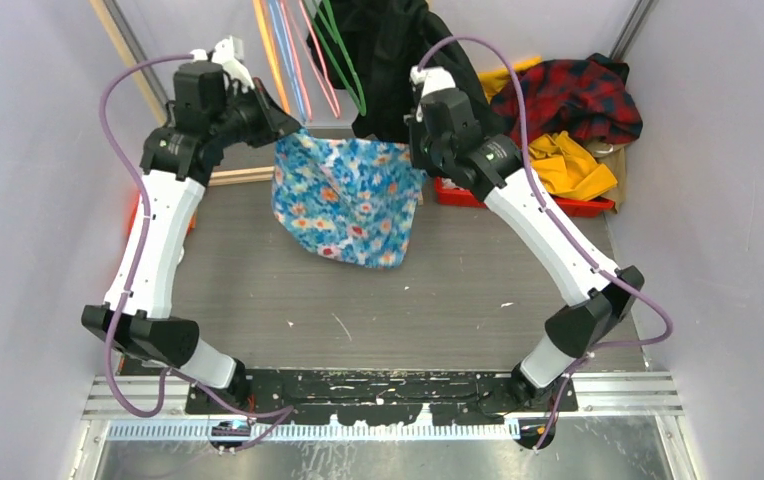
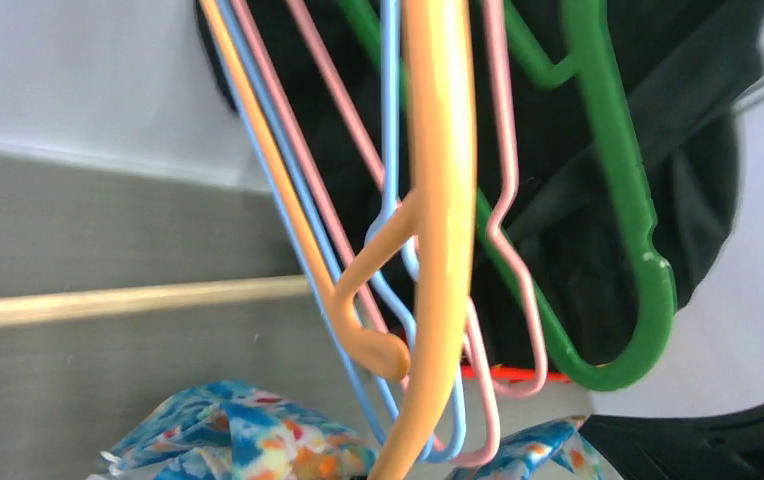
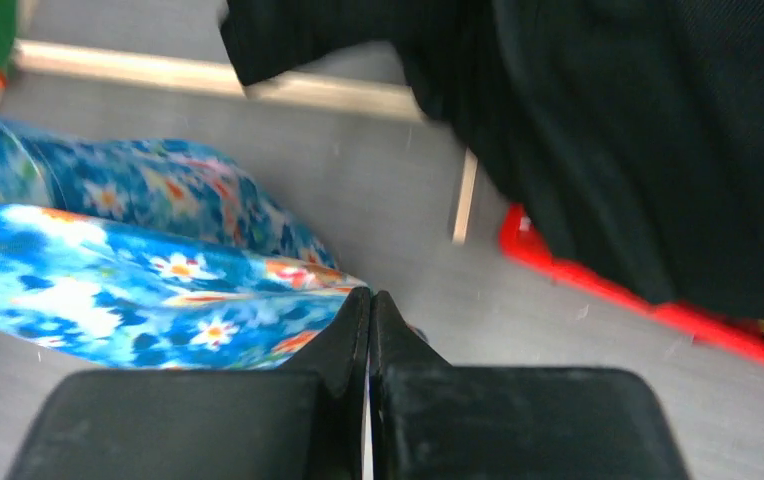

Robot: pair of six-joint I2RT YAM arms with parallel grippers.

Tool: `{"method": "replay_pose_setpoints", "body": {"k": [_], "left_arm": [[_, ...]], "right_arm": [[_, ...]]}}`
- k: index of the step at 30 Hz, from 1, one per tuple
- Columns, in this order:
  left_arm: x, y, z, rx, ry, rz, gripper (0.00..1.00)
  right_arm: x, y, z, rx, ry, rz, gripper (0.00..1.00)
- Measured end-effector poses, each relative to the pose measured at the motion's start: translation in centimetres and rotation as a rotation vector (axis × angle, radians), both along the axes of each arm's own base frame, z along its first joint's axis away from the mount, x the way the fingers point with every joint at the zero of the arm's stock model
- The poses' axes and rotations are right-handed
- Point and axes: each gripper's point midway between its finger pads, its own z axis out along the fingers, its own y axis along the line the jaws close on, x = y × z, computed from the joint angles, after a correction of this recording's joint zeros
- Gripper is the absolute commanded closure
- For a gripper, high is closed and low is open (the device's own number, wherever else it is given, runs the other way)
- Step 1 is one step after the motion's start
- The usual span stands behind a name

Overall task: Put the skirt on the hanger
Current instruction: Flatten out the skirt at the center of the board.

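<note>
Two grippers flank the skirt [image 1: 348, 200], which hangs spread between them above the table [image 1: 438, 300], below a row of hangers [image 1: 293, 60]. On the right gripper [image 3: 369, 305] the fingers are pressed together, pinching the skirt's corner. The left gripper [image 1: 280, 122] sits at the opposite upper corner; its jaw state cannot be determined. An orange hanger [image 2: 438, 200] hangs directly before it.

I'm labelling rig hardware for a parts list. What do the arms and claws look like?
The left arm and right arm have white shells, black joints and a looping purple cable each. The right claw is matte black, with two wedge-shaped fingers.
</note>
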Motion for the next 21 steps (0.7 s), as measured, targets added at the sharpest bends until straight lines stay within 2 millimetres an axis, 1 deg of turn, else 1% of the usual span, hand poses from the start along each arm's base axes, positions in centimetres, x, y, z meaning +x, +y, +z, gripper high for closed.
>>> {"method": "replay_pose_setpoints", "body": {"k": [2, 3, 5, 7, 9, 10, 12, 13, 15, 17, 20, 21], "left_arm": [[0.6, 0.3, 1.8, -0.03, -0.021, -0.02, 1.0], [0.5, 0.4, 2.9, -0.042, -0.044, -0.032, 1.0], [-0.2, 0.3, 4.9, -0.063, -0.101, -0.05, 1.0], [-1.9, 0.5, 6.4, -0.087, -0.165, -0.065, 1.0], [-4.6, 0.7, 6.6, -0.111, -0.195, -0.076, 1.0], [-6.2, 0.9, 6.2, -0.123, -0.208, -0.082, 1.0], [-9.3, 1.1, 4.3, -0.145, -0.203, -0.097, 1.0], [-10.8, 1.2, 2.6, -0.149, -0.183, -0.104, 1.0], [-12.7, 1.5, -1.2, -0.147, -0.126, -0.102, 1.0], [-14.2, 1.7, -6.0, -0.148, -0.041, -0.096, 1.0], [-15.9, 1.3, -14.1, -0.15, 0.152, -0.098, 1.0], [-16.9, 1.1, -17.1, -0.15, 0.23, -0.101, 0.99]], "right_arm": [[1.7, 0.3, 2.5, 0.008, -0.064, -0.007, 0.99], [1.9, 0.4, 4.0, 0.015, -0.098, -0.003, 0.99], [1.5, 0.0, 6.5, 0.03, -0.158, 0.003, 0.99], [0.3, -0.7, 8.6, 0.052, -0.205, 0.017, 0.99], [-1.3, -1.2, 9.8, 0.08, -0.23, 0.04, 0.99], [-2.3, -1.5, 9.8, 0.091, -0.233, 0.058, 0.99], [-4.5, -1.5, 8.7, 0.109, -0.221, 0.106, 0.99], [-5.9, -1.3, 7.1, 0.114, -0.197, 0.141, 0.99], [-8.2, -0.7, 3.4, 0.103, -0.128, 0.197, 0.99], [-10.8, 0.3, -2.4, 0.076, -0.024, 0.257, 0.99], [-15.6, 1.1, -13.3, -0.026, 0.2, 0.325, 0.98], [-17.6, 0.9, -16.9, -0.064, 0.278, 0.341, 0.93]]}}
